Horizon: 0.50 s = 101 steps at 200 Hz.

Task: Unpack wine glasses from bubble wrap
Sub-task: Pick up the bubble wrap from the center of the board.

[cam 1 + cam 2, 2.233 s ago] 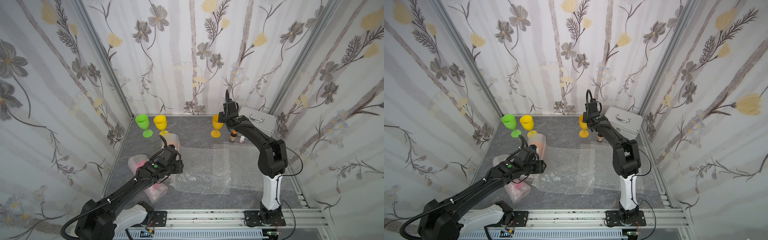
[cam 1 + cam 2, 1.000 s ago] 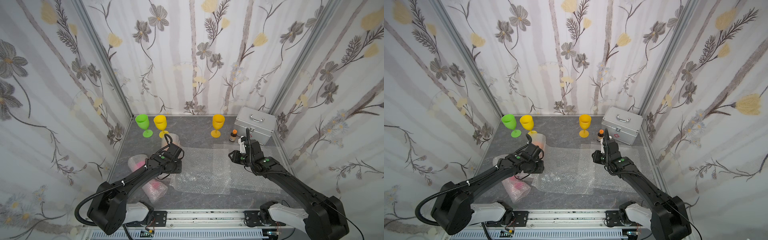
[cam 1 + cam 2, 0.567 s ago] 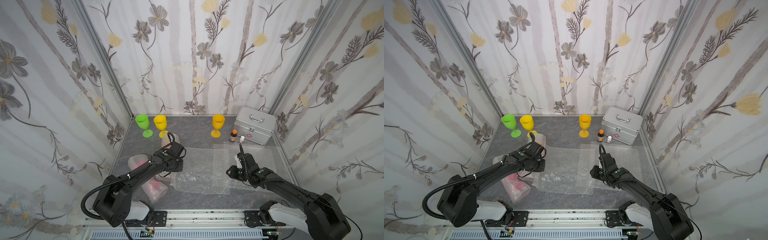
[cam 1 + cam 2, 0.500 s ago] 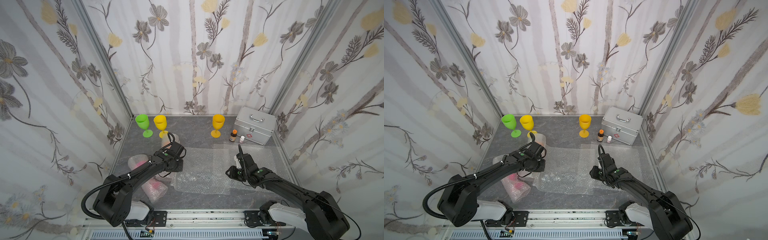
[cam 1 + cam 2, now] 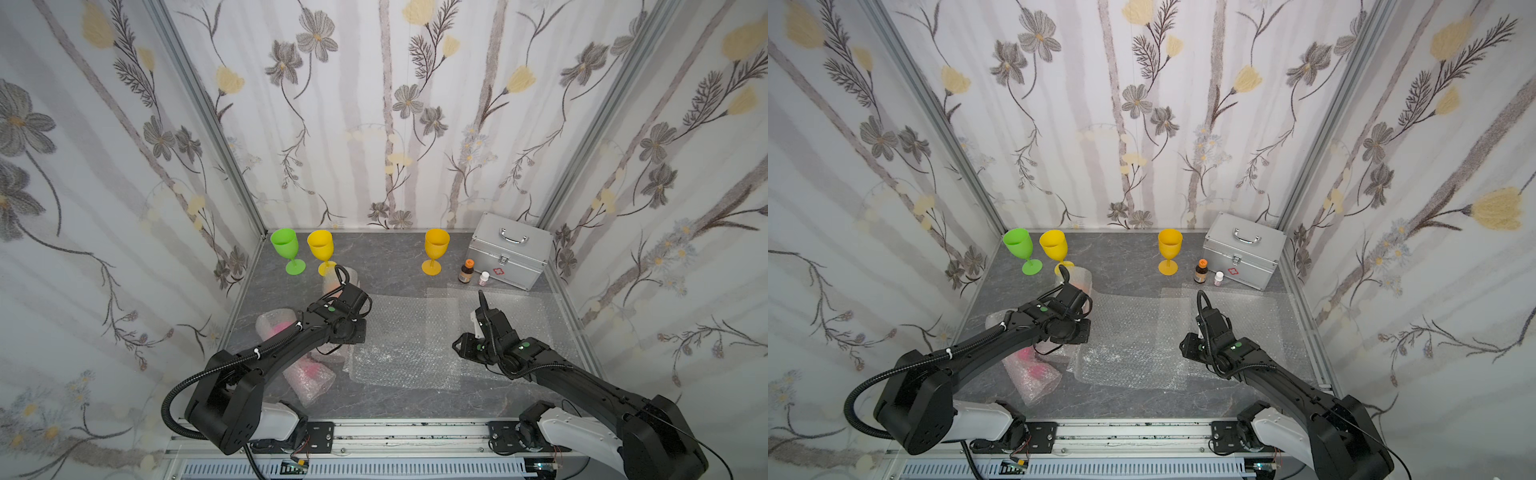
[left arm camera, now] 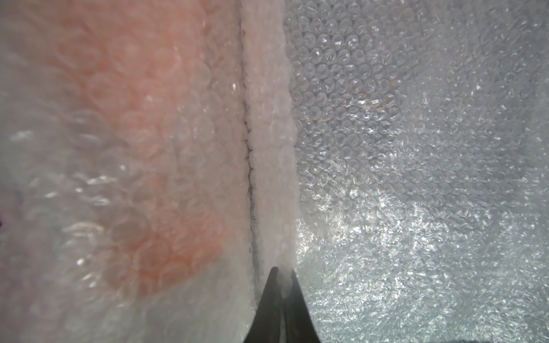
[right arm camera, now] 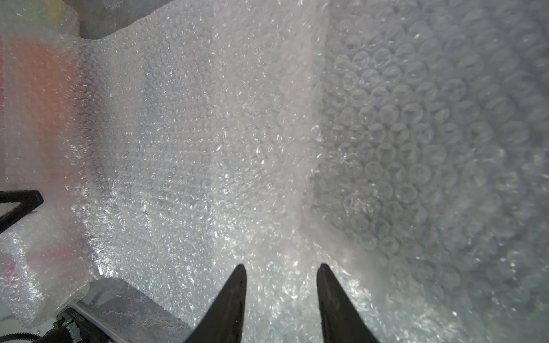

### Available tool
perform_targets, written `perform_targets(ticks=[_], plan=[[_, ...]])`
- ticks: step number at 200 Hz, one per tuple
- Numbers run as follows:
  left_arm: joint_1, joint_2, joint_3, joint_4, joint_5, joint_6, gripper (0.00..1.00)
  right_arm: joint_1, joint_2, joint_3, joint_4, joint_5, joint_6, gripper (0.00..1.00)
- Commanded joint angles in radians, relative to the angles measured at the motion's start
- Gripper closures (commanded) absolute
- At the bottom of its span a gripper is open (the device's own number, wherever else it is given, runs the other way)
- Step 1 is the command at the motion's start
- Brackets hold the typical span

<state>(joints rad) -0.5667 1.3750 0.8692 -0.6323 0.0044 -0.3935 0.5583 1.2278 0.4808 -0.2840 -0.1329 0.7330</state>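
Observation:
Three wine glasses stand unwrapped at the back: lime green (image 5: 286, 249), yellow (image 5: 321, 249) and amber-yellow (image 5: 436, 247). An orange one (image 6: 142, 118) shows through a rolled tube of bubble wrap (image 5: 338, 280). My left gripper (image 6: 282, 271) is shut on the loose edge of that bubble wrap, with its fingertips hidden under the wrist (image 5: 351, 332) in the top views. A pink glass lies inside another roll (image 5: 309, 370) at the front left. My right gripper (image 7: 281, 267) is open just above a flat sheet of bubble wrap (image 5: 407, 340), with nothing between its fingers.
A silver metal case (image 5: 509, 255) sits at the back right, with a brown orange-capped bottle (image 5: 466, 272) and a small white bottle (image 5: 484, 277) in front of it. A second flat sheet (image 5: 515, 307) lies at the right. Another wrapped roll (image 5: 276, 324) lies by the left wall.
My left gripper has closed on the wrap's edge. The right arm has come back from the rear and down over the flat sheet, its jaws a little wider.

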Motion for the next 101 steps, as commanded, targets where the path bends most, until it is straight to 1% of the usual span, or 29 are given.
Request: perform_targets(ticks=[1, 37, 69, 89, 101], plan=[[0.001, -0.002, 0.001, 0.008, 0.005, -0.007, 0.94, 0.000, 0.005, -0.016, -0.009, 0.005, 0.014, 0.59], [0.001, -0.001, -0.002, 0.015, 0.011, -0.008, 0.94, 0.000, 0.038, -0.035, 0.090, -0.034, 0.037, 0.60], [0.001, -0.008, -0.004, 0.016, 0.014, -0.010, 0.95, 0.005, 0.069, -0.027, 0.154, -0.058, 0.046, 0.63], [0.001, -0.014, -0.004, 0.014, 0.012, -0.010, 0.95, 0.006, 0.095, -0.019, 0.172, -0.066, 0.045, 0.69], [0.001, -0.018, -0.004, 0.014, 0.010, -0.011, 0.95, 0.008, 0.104, -0.015, 0.170, -0.065, 0.042, 0.74]])
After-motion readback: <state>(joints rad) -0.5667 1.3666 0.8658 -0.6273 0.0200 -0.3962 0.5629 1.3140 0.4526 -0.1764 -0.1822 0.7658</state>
